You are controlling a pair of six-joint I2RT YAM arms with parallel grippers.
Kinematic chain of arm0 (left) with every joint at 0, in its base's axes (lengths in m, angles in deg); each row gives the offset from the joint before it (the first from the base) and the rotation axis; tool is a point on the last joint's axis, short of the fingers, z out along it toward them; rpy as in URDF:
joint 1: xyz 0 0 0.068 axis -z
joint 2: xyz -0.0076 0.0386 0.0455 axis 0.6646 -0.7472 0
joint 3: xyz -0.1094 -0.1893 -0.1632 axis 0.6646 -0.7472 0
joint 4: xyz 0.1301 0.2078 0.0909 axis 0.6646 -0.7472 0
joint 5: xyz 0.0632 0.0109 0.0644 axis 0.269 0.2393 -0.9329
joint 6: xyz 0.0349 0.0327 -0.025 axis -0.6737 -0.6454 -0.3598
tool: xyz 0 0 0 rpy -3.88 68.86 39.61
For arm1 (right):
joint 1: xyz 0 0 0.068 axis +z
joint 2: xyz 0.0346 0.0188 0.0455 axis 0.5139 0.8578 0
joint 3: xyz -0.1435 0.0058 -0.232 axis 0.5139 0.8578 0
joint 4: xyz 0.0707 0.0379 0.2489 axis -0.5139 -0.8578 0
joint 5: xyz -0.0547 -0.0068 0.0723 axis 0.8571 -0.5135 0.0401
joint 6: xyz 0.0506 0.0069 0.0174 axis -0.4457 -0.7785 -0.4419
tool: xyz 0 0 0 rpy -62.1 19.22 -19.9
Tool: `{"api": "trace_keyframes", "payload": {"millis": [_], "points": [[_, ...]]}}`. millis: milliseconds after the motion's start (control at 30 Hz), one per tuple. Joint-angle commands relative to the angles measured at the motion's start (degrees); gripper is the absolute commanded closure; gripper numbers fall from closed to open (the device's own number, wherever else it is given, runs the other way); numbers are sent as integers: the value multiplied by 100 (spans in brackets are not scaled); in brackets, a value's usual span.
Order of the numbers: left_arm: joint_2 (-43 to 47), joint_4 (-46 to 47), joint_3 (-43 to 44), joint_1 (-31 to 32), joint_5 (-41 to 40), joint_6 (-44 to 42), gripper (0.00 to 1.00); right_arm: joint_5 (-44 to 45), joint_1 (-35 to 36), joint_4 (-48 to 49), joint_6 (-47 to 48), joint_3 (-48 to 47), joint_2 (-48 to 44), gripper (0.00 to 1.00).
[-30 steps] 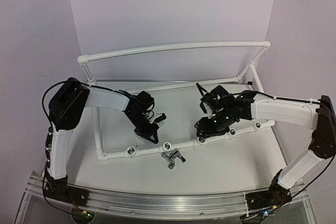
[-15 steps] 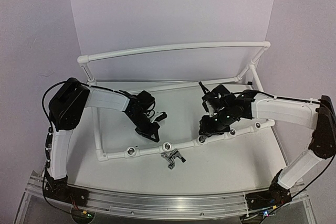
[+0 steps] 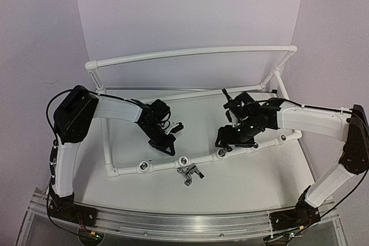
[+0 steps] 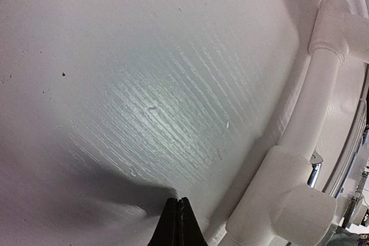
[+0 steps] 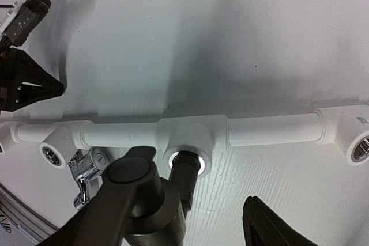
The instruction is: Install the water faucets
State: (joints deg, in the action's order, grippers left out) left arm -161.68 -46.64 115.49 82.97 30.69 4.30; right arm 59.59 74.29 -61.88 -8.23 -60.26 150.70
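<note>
Top view: the left end effector (image 3: 168,147) was pinched together with nothing in it, just behind the front rail of the pipe frame (image 3: 190,53). The right end effector (image 3: 225,142) sat on that same rail, further right. A loose faucet (image 3: 189,174) lay on the counter (image 3: 242,182) just in front of the rail, between the two.

Left wrist: fingertips were closed tip to tip over bare counter, with the frame running along the right.

Right wrist: the other faucet (image 5: 144,200) had its stem in the frame's middle socket (image 5: 185,162). The jaws were apart, with one finger (image 5: 265,223) clear of it on the right.
</note>
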Motion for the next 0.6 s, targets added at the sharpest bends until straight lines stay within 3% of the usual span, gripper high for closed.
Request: {"api": "trace_keyframes", "payload": {"millis": [0, 167, 267, 467, 567], "points": [[-253, -178, -7, -15, -602, 6, 100, -70, -38, -15, 126, 3, -298, 19], [-261, -209, 37, -12, -604, 20, 100, -350, -53, 3, 646, 14, -584, 3], [-211, -205, 15, -12, -633, 24, 97, -454, -111, -5, 874, 28, -802, 2], [3, -175, -82, -19, -784, 27, 61, -644, -358, -29, 1410, 143, -1289, 2], [219, -246, -33, -19, -827, -3, 48, -804, -417, -93, 1856, 85, -1528, 2]]}}
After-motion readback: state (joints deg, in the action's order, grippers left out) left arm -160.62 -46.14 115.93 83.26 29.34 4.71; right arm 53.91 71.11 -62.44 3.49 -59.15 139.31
